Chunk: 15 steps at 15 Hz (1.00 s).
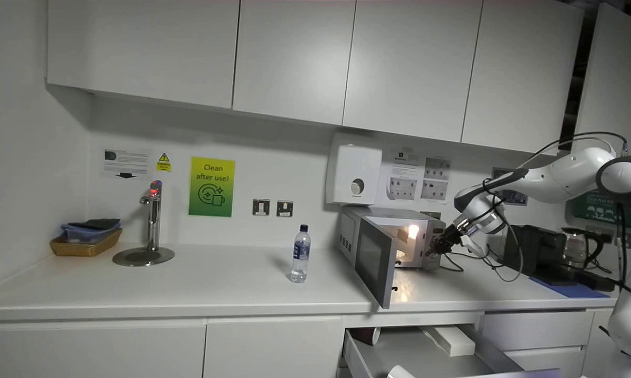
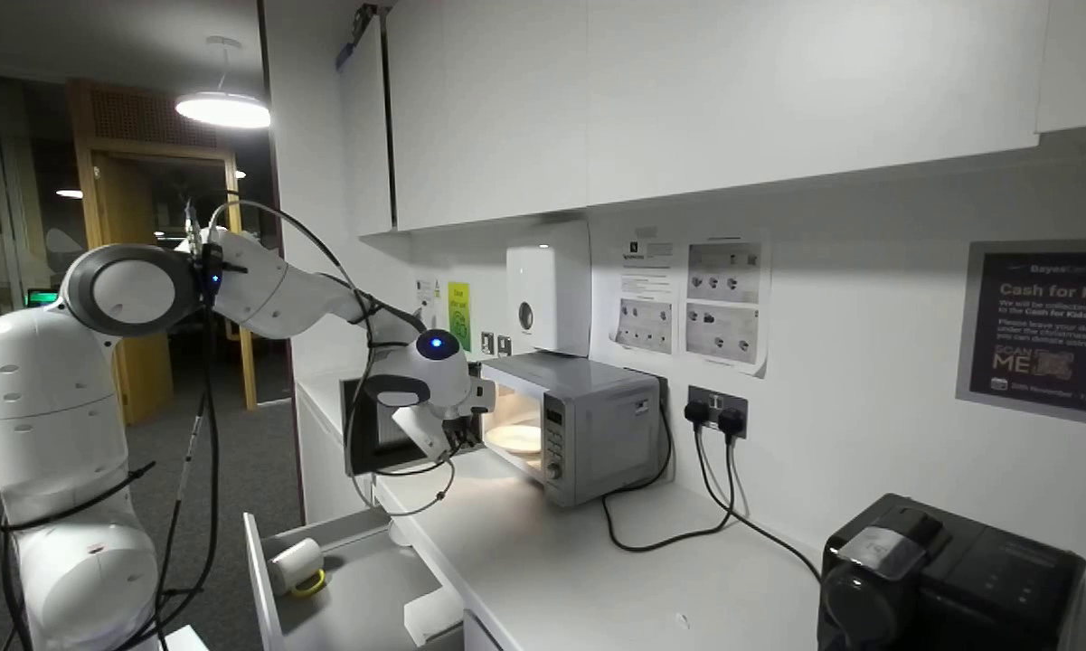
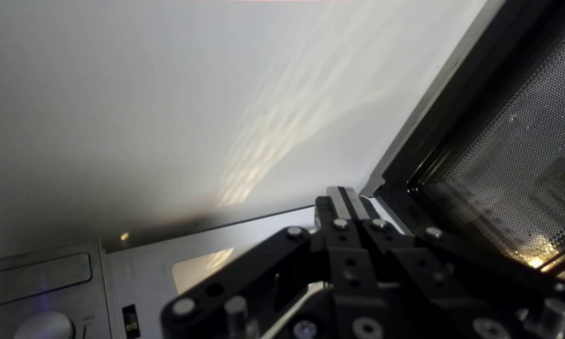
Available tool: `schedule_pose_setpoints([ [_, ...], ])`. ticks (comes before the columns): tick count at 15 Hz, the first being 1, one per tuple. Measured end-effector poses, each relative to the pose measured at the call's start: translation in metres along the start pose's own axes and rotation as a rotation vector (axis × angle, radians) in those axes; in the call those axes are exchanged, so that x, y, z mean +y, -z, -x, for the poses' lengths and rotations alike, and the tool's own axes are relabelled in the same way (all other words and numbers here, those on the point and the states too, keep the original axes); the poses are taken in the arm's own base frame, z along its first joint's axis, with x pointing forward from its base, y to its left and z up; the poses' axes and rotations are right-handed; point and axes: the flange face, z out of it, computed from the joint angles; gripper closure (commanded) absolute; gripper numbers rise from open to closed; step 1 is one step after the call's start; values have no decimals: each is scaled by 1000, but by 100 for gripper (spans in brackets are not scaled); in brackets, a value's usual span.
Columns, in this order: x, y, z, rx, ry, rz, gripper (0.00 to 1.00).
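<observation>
The boxy grey microwave [image 2: 597, 434] stands on a smooth white countertop [image 1: 189, 281], a round plate [image 2: 515, 439] in its lit interior [image 2: 514, 407]; its open door [image 1: 374, 262] has a perforated mesh window [image 3: 522, 150]. Before it, the claw [image 3: 345, 202] has its slim pads [image 3: 337, 203] together, gripping nothing; contact with the microwave is unclear.
</observation>
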Motion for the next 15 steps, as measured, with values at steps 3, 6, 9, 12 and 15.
schedule_pose_setpoints([
  [3,0,-1,0,-2,-1,1,100],
  [6,5,-9,2,-17,-6,6,100],
  [9,10,-22,-3,-31,-6,13,100],
  [12,12,-38,-15,-42,11,21,100],
  [15,7,-56,-30,-55,47,26,100],
])
